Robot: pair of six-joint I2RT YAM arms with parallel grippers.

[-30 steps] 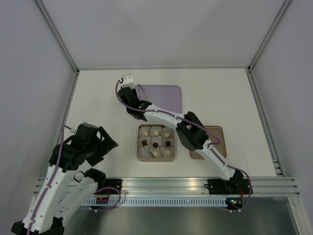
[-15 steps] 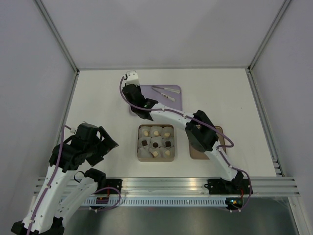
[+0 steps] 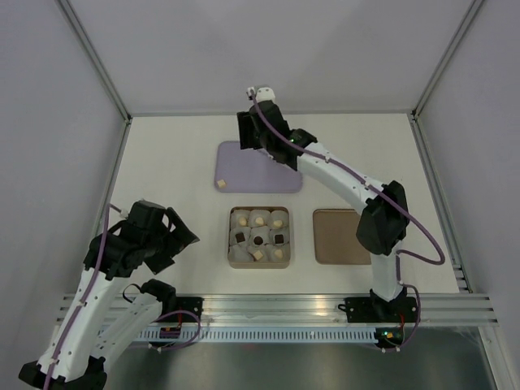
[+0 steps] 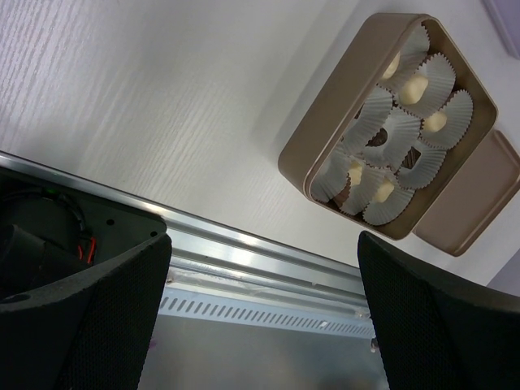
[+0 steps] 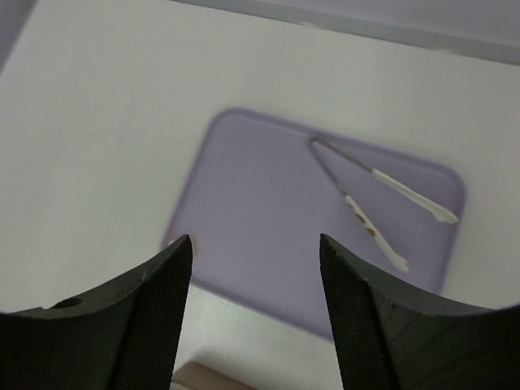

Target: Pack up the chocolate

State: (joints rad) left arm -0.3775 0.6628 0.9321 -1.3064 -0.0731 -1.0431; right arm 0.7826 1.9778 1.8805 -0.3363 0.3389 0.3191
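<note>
— Right gripper, how does it stand?
— Spread wide with nothing held, facing the smooth lilac mat with rounded corners; left gripper gapes just as empty, its black pads finely textured.
— And the containers?
— Square tan box, its flat brown lid just beside it; slim pale tongs lie on the mat; crinkled white paper cups fill the box and hold the chocolate, some pale, some dark; one pale cube sits loose at the mat's near left corner.
</note>
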